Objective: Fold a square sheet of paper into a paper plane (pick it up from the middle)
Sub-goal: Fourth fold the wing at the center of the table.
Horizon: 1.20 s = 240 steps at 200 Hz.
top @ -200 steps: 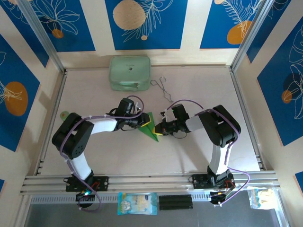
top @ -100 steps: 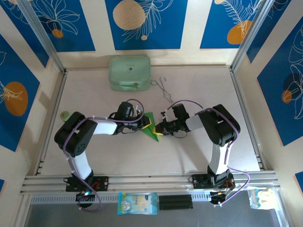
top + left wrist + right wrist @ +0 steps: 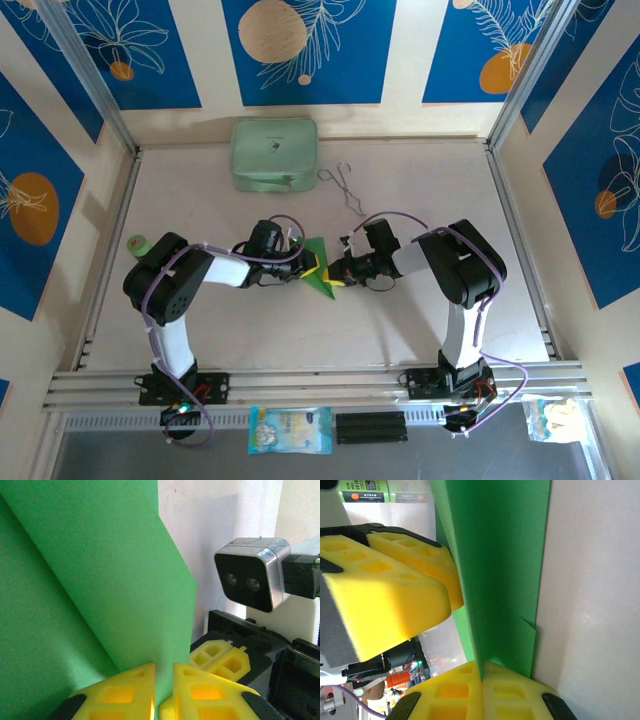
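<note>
The square sheet of paper [image 3: 318, 262], bright green and folded into a pointed triangle, stands on edge at mid-table between both grippers. My left gripper [image 3: 309, 266] is at its left side. In the left wrist view the yellow jaws [image 3: 164, 667] stand a narrow slit apart with the paper [image 3: 100, 580] showing beyond them. My right gripper [image 3: 334, 273] is shut on the paper's lower edge [image 3: 505, 555], its jaws [image 3: 482, 667] pressed together on the fold. The left fingers [image 3: 380, 590] show beside the paper in the right wrist view, and the right fingers [image 3: 220, 657] in the left wrist view.
A pale mint case [image 3: 275, 153] lies at the back of the table, with thin wire tongs [image 3: 345, 187] to its right. A small green bottle [image 3: 138, 242] sits by the left rail. Metal rails border the table on both sides.
The left arm's elbow has swung right and its forearm has dropped lower. Its jaws have narrowed slightly beside the paper. The right arm and the paper have stayed in place.
</note>
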Tool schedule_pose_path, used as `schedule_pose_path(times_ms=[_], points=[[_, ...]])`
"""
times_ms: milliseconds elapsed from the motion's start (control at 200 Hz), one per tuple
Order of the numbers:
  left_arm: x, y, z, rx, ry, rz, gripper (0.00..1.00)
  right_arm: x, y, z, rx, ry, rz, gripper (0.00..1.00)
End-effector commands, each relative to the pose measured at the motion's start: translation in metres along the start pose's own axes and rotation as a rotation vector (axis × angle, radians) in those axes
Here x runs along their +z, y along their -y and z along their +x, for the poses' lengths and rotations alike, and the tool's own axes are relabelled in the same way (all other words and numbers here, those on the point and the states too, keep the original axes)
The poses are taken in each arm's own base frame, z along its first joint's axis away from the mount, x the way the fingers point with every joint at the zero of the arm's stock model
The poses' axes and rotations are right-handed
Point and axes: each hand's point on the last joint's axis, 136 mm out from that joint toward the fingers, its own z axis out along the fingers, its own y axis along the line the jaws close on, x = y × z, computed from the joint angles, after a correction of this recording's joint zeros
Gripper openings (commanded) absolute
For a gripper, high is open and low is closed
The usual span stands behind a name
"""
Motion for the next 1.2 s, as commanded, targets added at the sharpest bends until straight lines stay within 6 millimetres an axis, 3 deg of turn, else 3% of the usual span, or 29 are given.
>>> schedule_pose_path(times_ms=[0,670,1196], points=[[0.004,0.016,-0.005,0.020,-0.006,0.046,0.18,0.001,0.020,0.008,0.075,-0.024,0.052,0.04],[0.009,0.021,-0.004,0.019,-0.028,0.061,0.18,0.002,0.030,0.009,0.086,-0.021,0.094,0.13],[-0.008,0.025,-0.014,0.032,0.040,0.069,0.20,-0.001,0.030,0.009,0.105,-0.020,0.078,0.03]])
